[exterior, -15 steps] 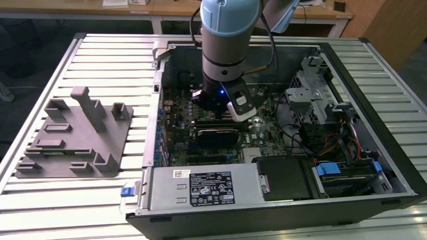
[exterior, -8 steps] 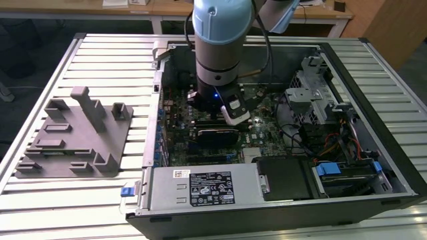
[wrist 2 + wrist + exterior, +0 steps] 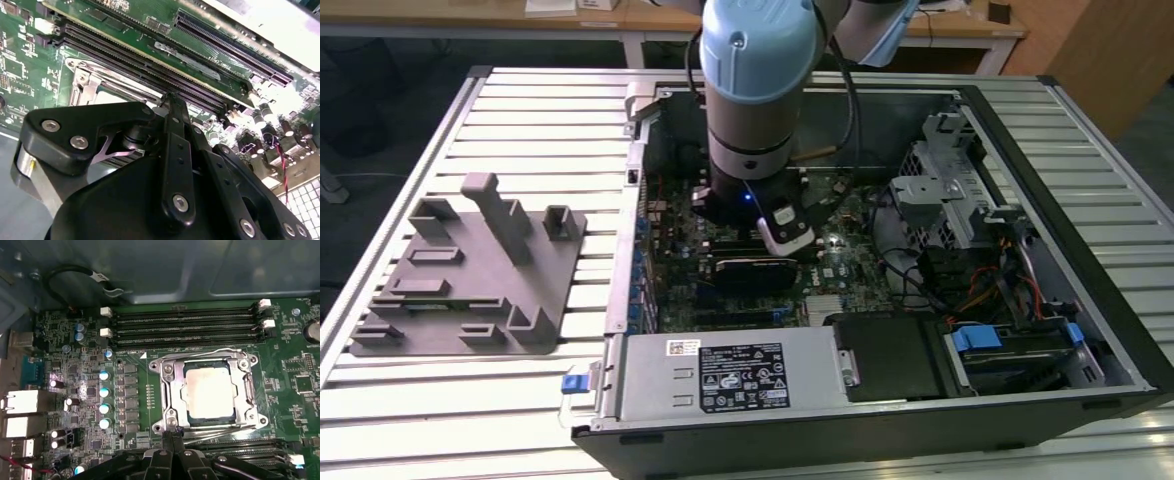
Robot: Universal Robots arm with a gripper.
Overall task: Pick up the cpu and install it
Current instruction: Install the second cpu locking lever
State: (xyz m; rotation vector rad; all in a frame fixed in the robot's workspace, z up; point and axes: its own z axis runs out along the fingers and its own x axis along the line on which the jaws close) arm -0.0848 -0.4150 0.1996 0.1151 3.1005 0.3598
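The cpu (image 3: 208, 391) lies flat and face-up in the motherboard socket (image 3: 170, 390), its shiny metal top framed by the silver retention bracket, just ahead of the gripper (image 3: 171, 440) in the first wrist view. The gripper's black fingers (image 3: 165, 460) are pressed together with nothing between them, their tips at the near edge of the socket frame beside the lever wire. In the exterior view, the arm (image 3: 747, 100) reaches straight down into the open computer case (image 3: 1067, 180), well clear of the grey fixture plate (image 3: 467, 290) on the slatted table (image 3: 400, 150).

The chip is near-square, so it has no clear long axis; its edges run parallel to the socket frame and to the memory slots (image 3: 185, 322) beyond it, and its top faces up toward the camera. Whether it sits fully seated or slightly proud cannot be told from here.

The risks appear to be these: if the chip rests skewed, any downward push from the closed fingertips could bend socket contacts; and with the tips so close to the lever and bracket, a small sideways drift could snag the wire or scrape nearby board components.
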